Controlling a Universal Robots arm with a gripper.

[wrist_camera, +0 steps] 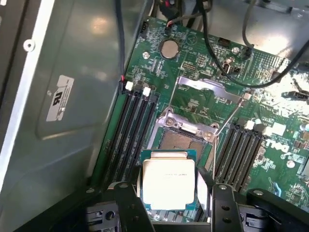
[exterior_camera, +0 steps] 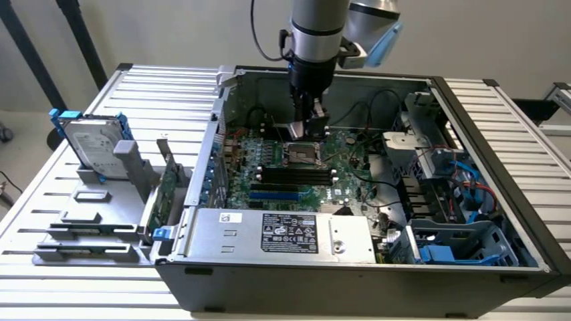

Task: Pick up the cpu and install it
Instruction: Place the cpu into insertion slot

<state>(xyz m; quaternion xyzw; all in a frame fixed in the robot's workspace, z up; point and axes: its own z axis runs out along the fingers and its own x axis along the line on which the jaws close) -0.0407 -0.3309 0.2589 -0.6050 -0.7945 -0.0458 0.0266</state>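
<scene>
The cpu [wrist_camera: 169,181], a small flat square chip with a silver-grey top and green edge, sits between my gripper's [wrist_camera: 171,195] black fingers [wrist_camera: 126,203], which are shut on its sides. It hangs just above the open socket [wrist_camera: 182,139] on the green motherboard [wrist_camera: 203,58], and the socket's metal load plate [wrist_camera: 207,89] is swung up behind it. In the exterior view my gripper [exterior_camera: 308,128] reaches straight down into the open computer case [exterior_camera: 464,120], with the cpu [exterior_camera: 297,128] a little above the socket [exterior_camera: 301,155].
Memory slots [wrist_camera: 133,130] flank the socket and black cables [wrist_camera: 241,34] cross the board. A power supply [exterior_camera: 285,234] fills the case's front. Outside, at the exterior view's left, a hard drive [exterior_camera: 93,144] with blue rails and a green expansion card [exterior_camera: 162,194] stand in a grey holder.
</scene>
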